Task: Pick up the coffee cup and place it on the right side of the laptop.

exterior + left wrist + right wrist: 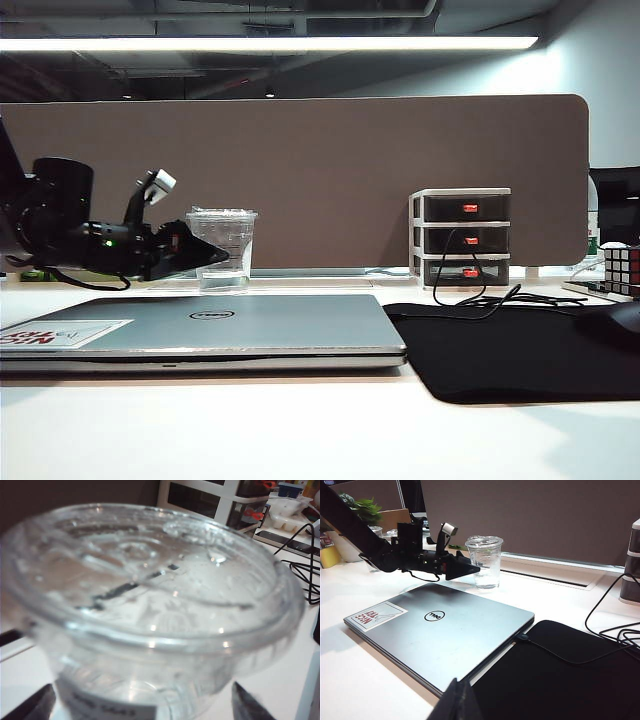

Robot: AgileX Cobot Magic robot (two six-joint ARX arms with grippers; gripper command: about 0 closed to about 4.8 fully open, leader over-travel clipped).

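White desk (300, 430) backed by brown partition (300, 170). Closed laptop (200, 330) lying flat at front; coffee cup (223, 248) upright behind it, near its back edge. Left gripper (210, 256) level, jaws spread wide, fingertips (35, 705) flanking cup's lower wall, holding nothing. Right gripper (457, 700) low above desk's front edge, well apart from cup; only a dark tip visible, jaws closed, holding nothing.

A white desk (300, 430) fills the foreground, backed by a brown fabric partition (330, 170) with rounded corners. Above it a long fluorescent strip light (270, 43) glows under a dark ceiling with exposed pipes. A pale wall (600, 90) rises at the right, and a potted green plant (362, 507) stands beyond the desk's far side.
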